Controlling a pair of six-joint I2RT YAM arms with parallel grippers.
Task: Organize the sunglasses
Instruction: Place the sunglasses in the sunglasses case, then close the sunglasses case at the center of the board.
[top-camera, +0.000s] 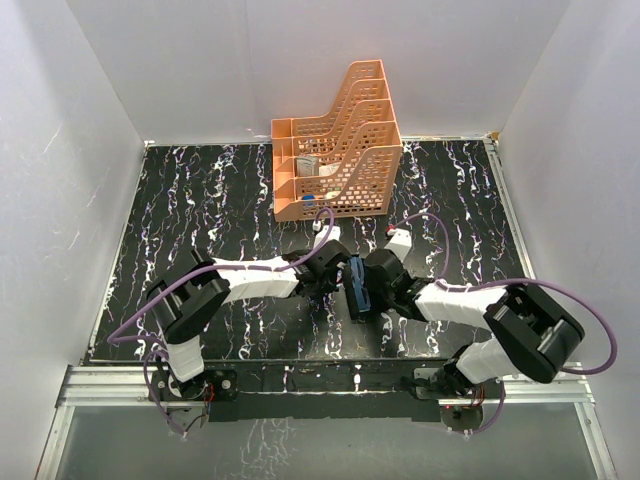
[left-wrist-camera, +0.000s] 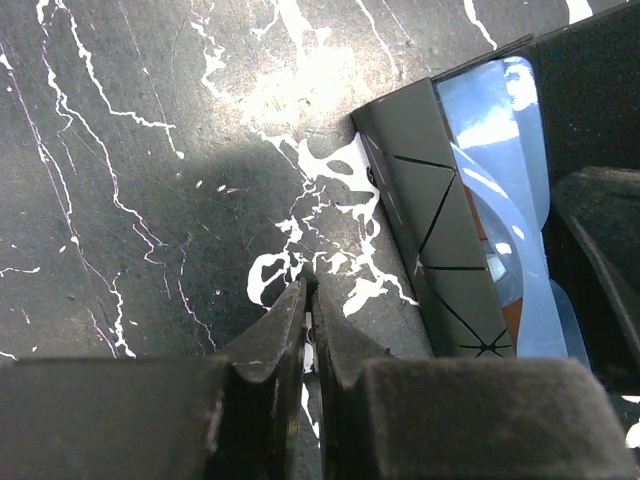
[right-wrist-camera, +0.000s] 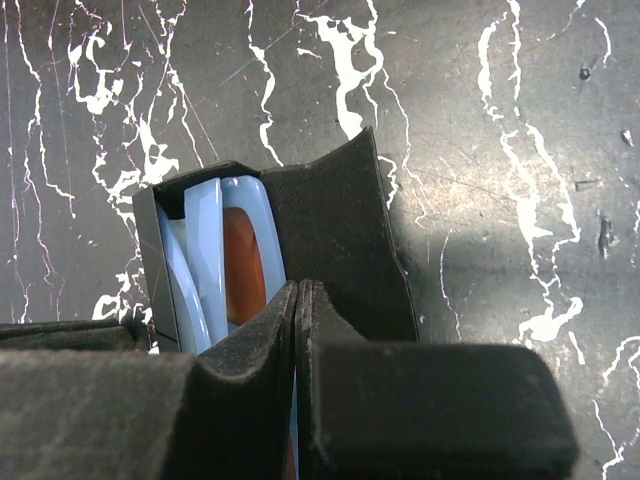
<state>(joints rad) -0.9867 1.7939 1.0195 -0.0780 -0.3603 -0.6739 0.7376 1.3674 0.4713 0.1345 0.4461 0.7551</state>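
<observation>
A black oblong case lies open on the marbled table between my two grippers. The sunglasses, thin blue frame with orange-brown lenses, lie folded inside it. In the left wrist view the case's outer wall, with a triangle pattern, is to the right of my left gripper, and the sunglasses show past it. That gripper is shut and empty, its tips low over the table beside the case. In the right wrist view my right gripper is shut over the sunglasses, next to the case's raised flap.
An orange mesh desk organiser stands at the back centre of the table and holds a few small items. White walls close in the left, right and back. Both arms meet at the table's middle front.
</observation>
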